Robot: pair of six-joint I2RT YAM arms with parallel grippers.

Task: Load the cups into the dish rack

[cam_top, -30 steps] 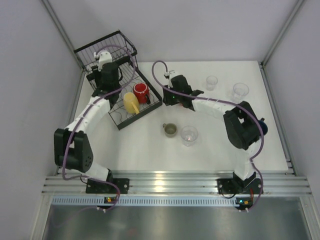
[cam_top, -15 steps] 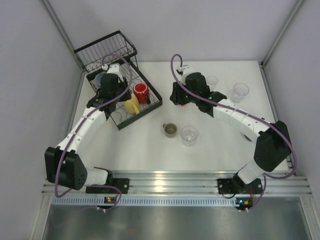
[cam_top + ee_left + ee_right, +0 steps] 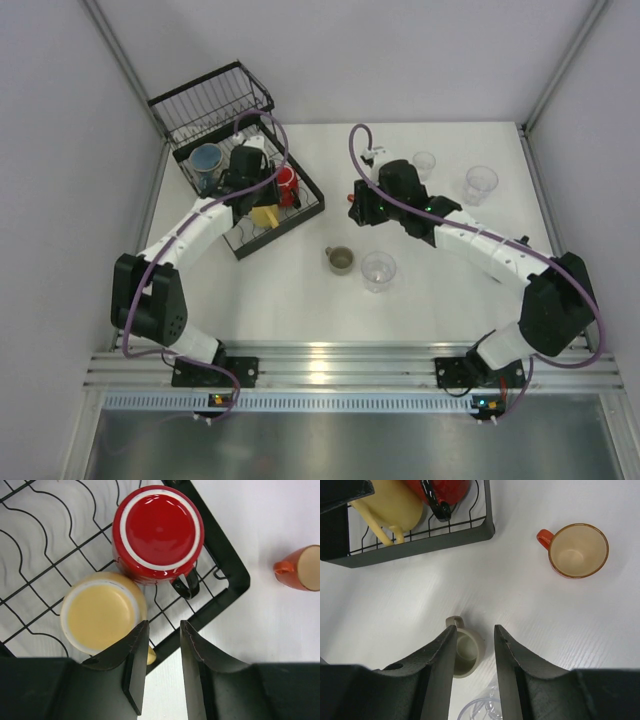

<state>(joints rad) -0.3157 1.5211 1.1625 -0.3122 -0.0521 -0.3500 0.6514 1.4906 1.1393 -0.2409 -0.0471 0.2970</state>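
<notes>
The left pincer (image 3: 164,627), ajar and empty, has swung from the dish rack (image 3: 217,545)'s basket to its tray, leaving the blue cup (image 3: 207,160) loaded there. The right pincer (image 3: 474,630), also ajar and empty, hovers right of the rack.

A: By what is the white table (image 3: 300,300) enclosed?
B: By plain pale grey walls (image 3: 400,60); slanted metal posts (image 3: 125,65) are seen at the far corners.
A: And the near edge?
B: It is bounded by a ribbed metal rail (image 3: 340,362), on which glare is seen; a dull grey sheet (image 3: 340,440) lies beyond.
</notes>
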